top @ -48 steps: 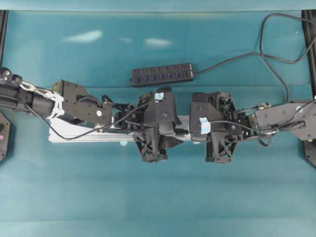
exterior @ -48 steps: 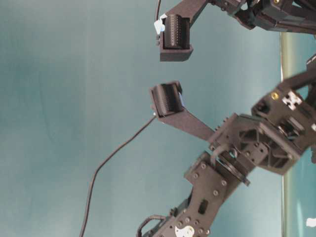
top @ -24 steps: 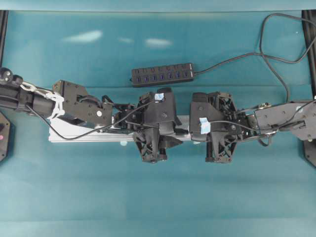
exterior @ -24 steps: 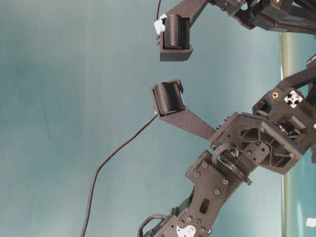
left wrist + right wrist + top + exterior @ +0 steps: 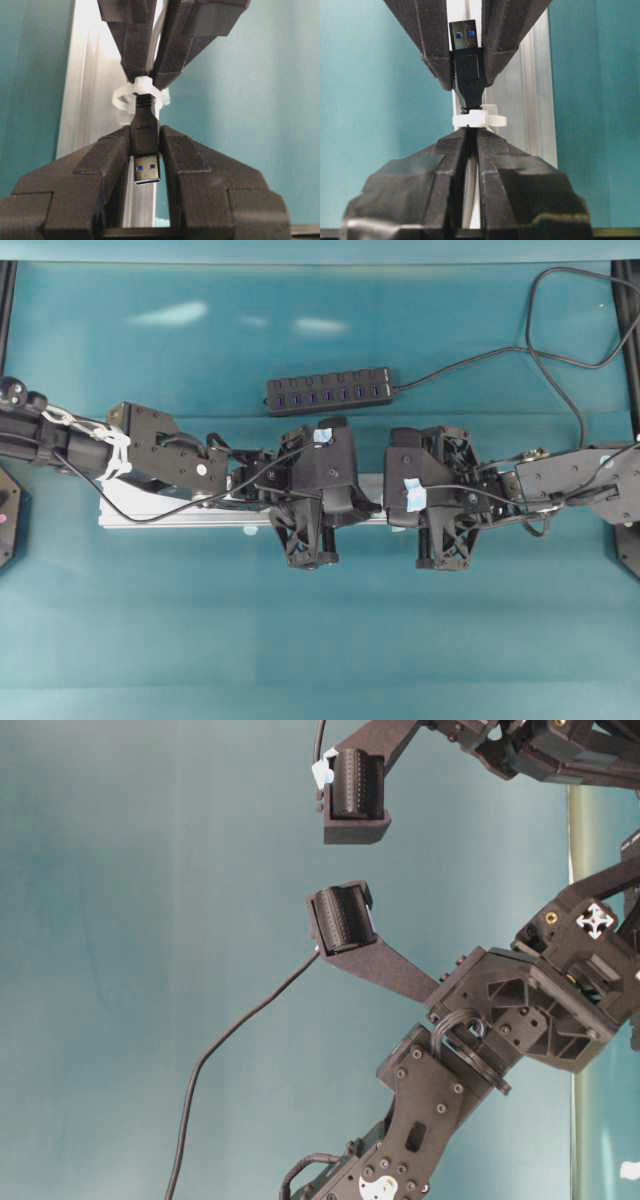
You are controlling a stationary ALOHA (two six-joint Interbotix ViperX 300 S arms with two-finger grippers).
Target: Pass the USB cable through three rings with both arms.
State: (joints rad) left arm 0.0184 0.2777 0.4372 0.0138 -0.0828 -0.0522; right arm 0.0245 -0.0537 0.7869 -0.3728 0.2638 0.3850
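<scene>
Over rail (image 5: 170,512) mid-table: my left gripper (image 5: 145,142) clamped on USB plug (image 5: 144,135) body, metal tip poking back toward my wrist. Plug rigid, good hold on moulded housing; USB cable (image 5: 560,350) thin, limp, light, likely to snag. Ring (image 5: 134,94) just beyond plug, cord through it. My right gripper (image 5: 468,137) closed tight just past ring; thin cord visible between its tips.

Both arms are black. The left arm (image 5: 150,455) has white ties wrapped around it and a thin black wire along its side. Each wrist has a criss-cross frame, small round screws and a pale blue tape patch (image 5: 415,495). The fingers (image 5: 112,165) are thick, dark wedges with ridged pads.
</scene>
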